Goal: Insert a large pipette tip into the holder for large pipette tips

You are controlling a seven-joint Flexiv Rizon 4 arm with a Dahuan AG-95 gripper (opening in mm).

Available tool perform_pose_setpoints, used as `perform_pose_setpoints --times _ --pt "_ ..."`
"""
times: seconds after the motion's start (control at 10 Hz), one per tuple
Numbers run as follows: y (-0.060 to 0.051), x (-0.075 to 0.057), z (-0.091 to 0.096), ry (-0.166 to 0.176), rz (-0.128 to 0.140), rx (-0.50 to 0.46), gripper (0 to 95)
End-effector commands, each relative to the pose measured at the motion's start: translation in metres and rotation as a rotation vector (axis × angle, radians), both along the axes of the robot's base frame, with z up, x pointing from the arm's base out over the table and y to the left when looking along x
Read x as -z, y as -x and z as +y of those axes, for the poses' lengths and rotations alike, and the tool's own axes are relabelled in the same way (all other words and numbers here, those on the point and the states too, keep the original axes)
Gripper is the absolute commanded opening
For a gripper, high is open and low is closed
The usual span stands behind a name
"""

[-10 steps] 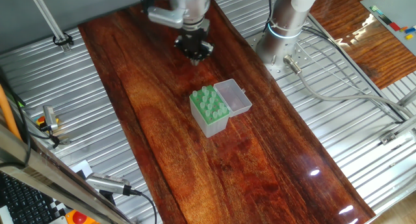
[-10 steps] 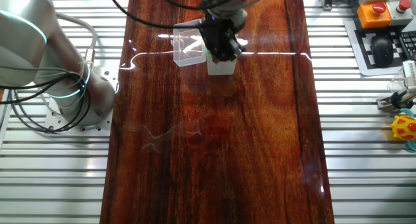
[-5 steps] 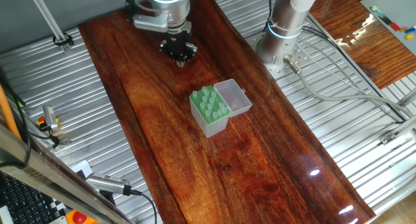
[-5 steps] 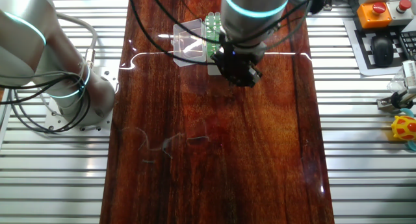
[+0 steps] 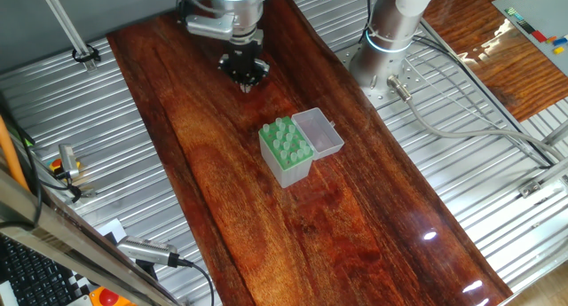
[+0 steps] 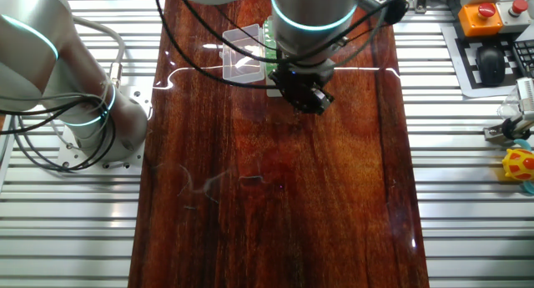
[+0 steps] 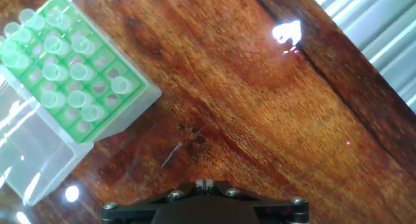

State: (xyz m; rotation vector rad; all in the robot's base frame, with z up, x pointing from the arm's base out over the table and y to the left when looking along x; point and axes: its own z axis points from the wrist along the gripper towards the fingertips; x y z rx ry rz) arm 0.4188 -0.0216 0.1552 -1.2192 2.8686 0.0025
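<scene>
The holder for large pipette tips (image 5: 286, 151) is a small green box on the wooden board, its clear lid (image 5: 318, 133) open beside it. In the hand view the box (image 7: 71, 68) is at the upper left with several pale green stubs in its grid. My gripper (image 5: 244, 78) hangs above bare wood beyond the box. In the other fixed view it (image 6: 307, 96) partly hides the box (image 6: 269, 37). In the hand view the jaws (image 7: 205, 184) stand together with nothing seen between them. No long clear pipette tip shows for certain. A thin pale streak (image 7: 172, 154) lies on the wood.
The wooden board (image 5: 222, 191) lies on a slatted metal table. The robot base (image 5: 390, 40) stands at the board's right edge, with cables (image 5: 461, 129) trailing from it. A red stop button (image 6: 484, 12) and a yellow toy (image 6: 519, 164) sit off the board.
My gripper has moved a little sideways and down over bare wood beside the green box. It has barely shifted in the last half second. The box and lid have not moved.
</scene>
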Motion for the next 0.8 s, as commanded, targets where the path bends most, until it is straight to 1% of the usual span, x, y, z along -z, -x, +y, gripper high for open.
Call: perform_pose_setpoints --times 0.1,0.2,0.3,0.4,0.5,0.6,0.8 --pt "-0.002 0.002 0.001 0.033 0.023 0.003 0.0" --pt "-0.013 0.006 -0.013 0.029 0.025 -0.043 0.0" --pt "-0.025 0.011 -0.03 0.03 0.028 -0.068 0.0" --pt "-0.032 0.015 -0.04 0.032 0.032 -0.055 0.0" --pt "-0.033 0.018 -0.042 0.038 0.032 -0.039 0.0" --pt "-0.034 0.024 -0.043 0.038 0.029 -0.026 0.0" --pt "-0.034 0.025 -0.042 0.037 0.029 -0.031 0.0"
